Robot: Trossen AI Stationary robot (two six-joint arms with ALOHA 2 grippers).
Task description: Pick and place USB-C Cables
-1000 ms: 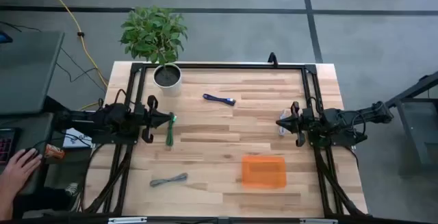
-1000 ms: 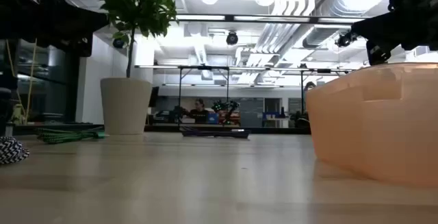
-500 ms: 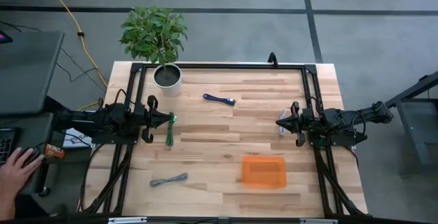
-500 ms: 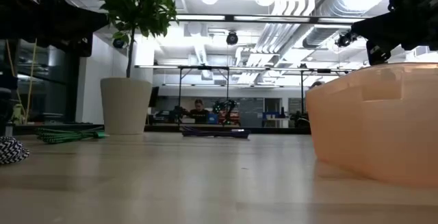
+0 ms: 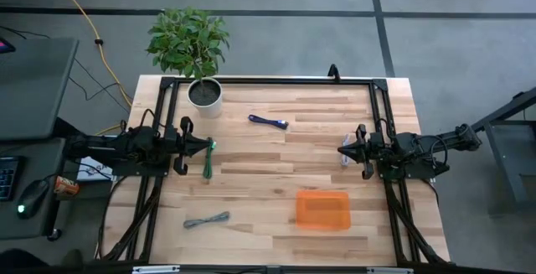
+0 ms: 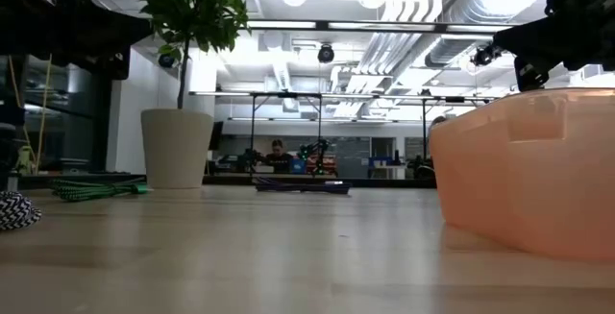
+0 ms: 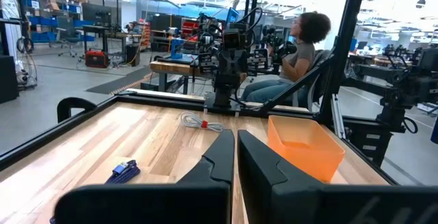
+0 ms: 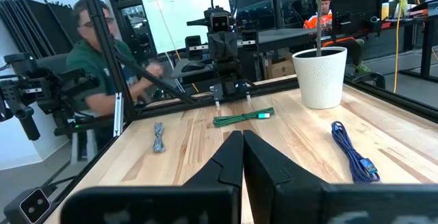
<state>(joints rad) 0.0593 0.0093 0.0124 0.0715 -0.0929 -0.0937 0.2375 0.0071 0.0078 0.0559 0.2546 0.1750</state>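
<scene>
Three USB-C cable bundles lie flat on the wooden table: a dark blue one [image 5: 268,121] at the far middle, a green one [image 5: 207,163] at the left, and a grey one [image 5: 206,220] near the front left. A pale cord bundle [image 7: 202,122] lies below the right arm. The orange tray [image 5: 322,210] stands at the front right. My left gripper [image 5: 211,146] hovers shut over the green cable's far end, pointing toward the table's right. My right gripper [image 5: 341,151] hovers shut at the right, pointing toward the table's left. Neither holds anything.
A white pot with a leafy plant [image 5: 204,94] stands at the far left corner. A black frame [image 5: 268,80] runs along the far edge and both sides. Bare wood lies between the two grippers. People sit beyond the table in both wrist views.
Both arms and all cables have kept still. A person's hand beside the table's left, seen in the high view, has drawn back out of the picture.
</scene>
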